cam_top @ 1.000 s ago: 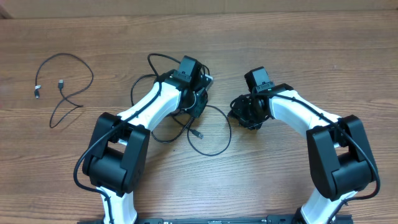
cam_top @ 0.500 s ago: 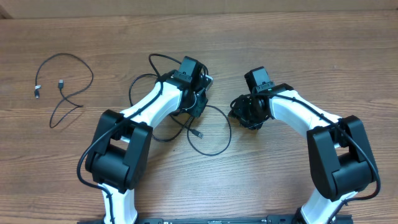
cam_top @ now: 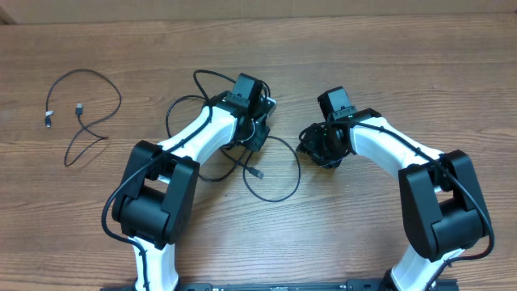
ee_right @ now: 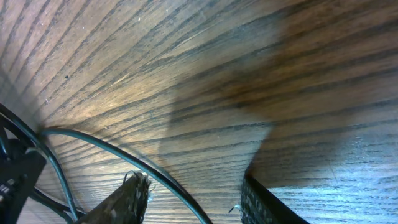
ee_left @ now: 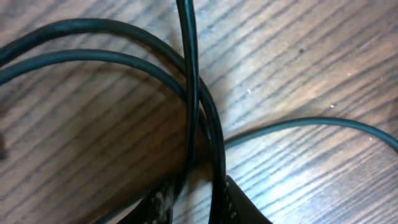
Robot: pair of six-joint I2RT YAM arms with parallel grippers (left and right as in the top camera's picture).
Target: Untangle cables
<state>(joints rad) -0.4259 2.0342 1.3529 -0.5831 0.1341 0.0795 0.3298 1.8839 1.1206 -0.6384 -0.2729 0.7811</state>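
Several thin black flexible cables [ee_left: 188,62] are tangled, stretched far-left to near-right, under the left gripper [ee_left: 200,208], whose grip cannot be told; the right gripper [ee_right: 193,199] is spread.

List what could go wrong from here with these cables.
1. In the left wrist view, several strands of the cables cross between the fingers of the left gripper. Gripping them together and pulling could tighten the tangle.
2. Another strand runs between the fingers of the open right gripper. If both arms pull apart, the loop with the plug end may drag and snag.
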